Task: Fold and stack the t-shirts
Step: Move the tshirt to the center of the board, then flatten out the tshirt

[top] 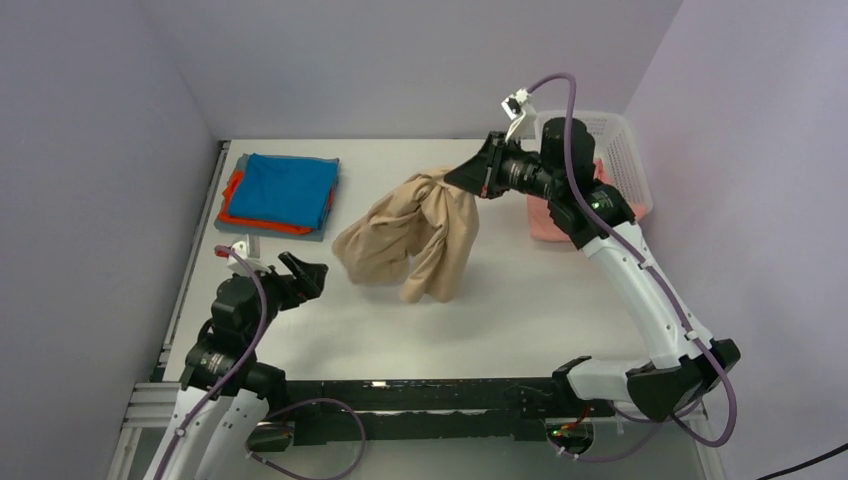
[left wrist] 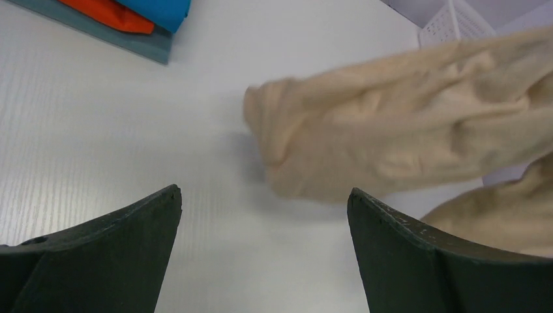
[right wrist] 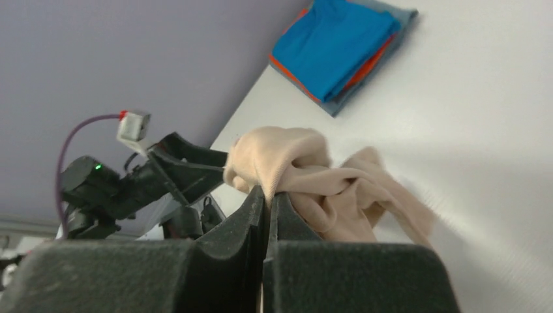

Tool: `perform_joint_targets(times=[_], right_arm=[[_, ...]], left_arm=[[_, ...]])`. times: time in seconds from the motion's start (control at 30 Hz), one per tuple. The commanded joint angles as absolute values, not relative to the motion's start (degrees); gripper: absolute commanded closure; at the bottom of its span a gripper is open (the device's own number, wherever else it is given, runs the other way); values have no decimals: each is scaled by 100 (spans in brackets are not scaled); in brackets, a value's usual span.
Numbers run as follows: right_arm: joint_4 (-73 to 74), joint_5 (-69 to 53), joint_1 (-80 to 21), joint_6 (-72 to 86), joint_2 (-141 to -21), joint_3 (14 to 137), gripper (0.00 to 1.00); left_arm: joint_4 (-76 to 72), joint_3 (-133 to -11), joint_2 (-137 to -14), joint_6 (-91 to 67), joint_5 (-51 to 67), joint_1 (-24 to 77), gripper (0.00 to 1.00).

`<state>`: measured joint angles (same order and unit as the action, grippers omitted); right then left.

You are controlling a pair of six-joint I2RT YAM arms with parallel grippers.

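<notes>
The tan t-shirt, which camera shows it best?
Top external: the whole tan t-shirt hangs bunched from the right end effector. Left wrist shows only its lower folds; right wrist only the pinched bunch.

At the table's (top: 520,310) centre, a tan t-shirt (top: 415,235) hangs bunched from the right arm's fingers (top: 468,178), which are pinched together on its top, its lower folds hanging clear of the table. At 10 o'clock lies a folded stack: a blue t-shirt (top: 290,188) on top, an orange one (top: 238,203) under it, a grey one (top: 322,232) at the bottom. At 2 o'clock stands a white lattice basket (top: 622,150) with salmon-pink cloth (top: 555,222) at its near side. At 8 o'clock the left arm's fingers (top: 312,272) are spread apart, holding nothing.
</notes>
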<state>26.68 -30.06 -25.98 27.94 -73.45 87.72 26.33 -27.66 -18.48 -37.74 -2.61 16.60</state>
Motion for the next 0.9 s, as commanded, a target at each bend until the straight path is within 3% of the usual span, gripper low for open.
perform_joint_targets(times=[0.0, 0.17, 0.23, 0.3, 0.33, 0.37, 0.4, 0.57, 0.87], right_arm=[[1432, -2147, -2549, 3949, -7018, 7880, 100], [1838, -438, -2492, 3872, -7576, 7212, 100], [1972, -67, -2373, 3673, -8007, 7158, 89], [2436, 467, -2269, 3517, -8473, 7437, 64], [2748, 811, -2256, 3484, -8667, 7636, 42], [2958, 1096, -2263, 3438, -8773, 7777, 9], [3064, 1299, -2259, 3375, -8801, 7834, 1], [2842, 1464, -2303, 3141, -8121, 7265, 0], [2324, 1106, -3142, 3255, -6539, 5217, 0]], left_arm=[[3126, -3102, -1760, -4029, -581, 1665, 1], [3277, -3064, -2063, -4041, -544, 1663, 1], [3177, -3015, -2241, -4022, -388, 1669, 1], [3020, -2950, -2446, -4029, -125, 1664, 1], [2886, -2900, -2543, -4010, 44, 1668, 1], [2728, -2828, -2668, -4027, 252, 1664, 1], [2575, -2763, -2787, -4040, 449, 1663, 1], [1623, -2420, -3480, -4070, 1356, 1757, 1], [262, -2629, -5334, -4074, 1458, 2389, 1]])
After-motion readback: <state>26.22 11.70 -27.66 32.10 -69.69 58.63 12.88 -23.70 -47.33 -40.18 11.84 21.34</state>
